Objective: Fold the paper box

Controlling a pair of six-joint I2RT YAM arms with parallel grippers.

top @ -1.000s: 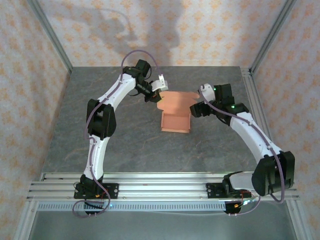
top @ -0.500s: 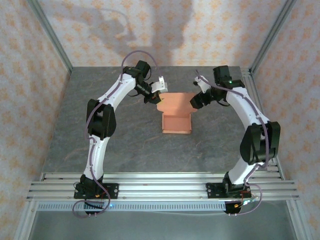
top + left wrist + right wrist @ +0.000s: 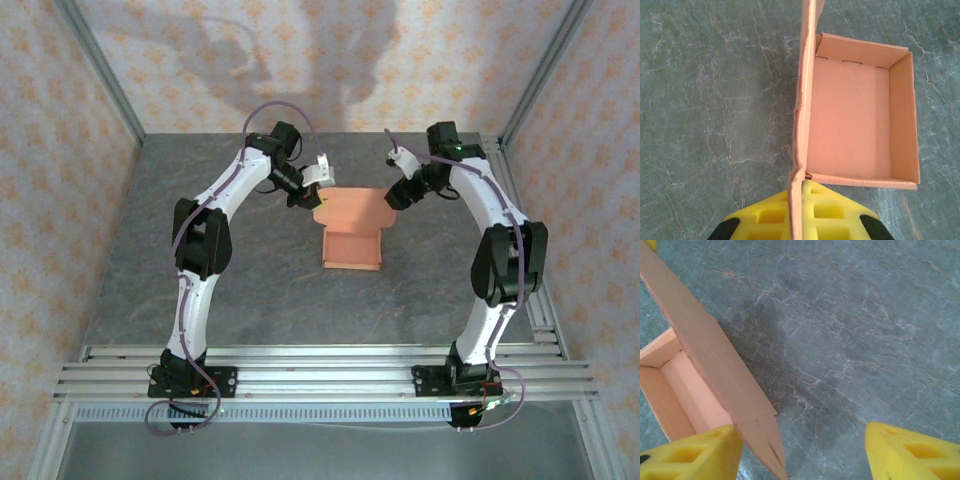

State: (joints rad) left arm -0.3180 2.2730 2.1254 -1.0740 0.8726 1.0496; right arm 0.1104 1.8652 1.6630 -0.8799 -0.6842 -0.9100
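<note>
Paper box (image 3: 352, 235): sits open on the grey table (image 3: 250, 260) between the two arms, with its lid flap standing up along the far side.
Left gripper (image 3: 308, 192): closed on the flap's left end. In the wrist view the card edge runs up between the yellow pads (image 3: 765, 217), and the tray (image 3: 850, 120) lies just beyond.
Right gripper (image 3: 393, 197): part open and holding nothing. The flap's corner (image 3: 765, 440) sits just beside one finger (image 3: 695, 455), well apart from the other (image 3: 915, 450).

You'll see matt yellow moulded fingers (image 3: 832, 212) on your left gripper (image 3: 799, 195); ahead, the paper box (image 3: 855, 115) is smooth matt card, on a veined stone-look table (image 3: 715, 100).
</note>
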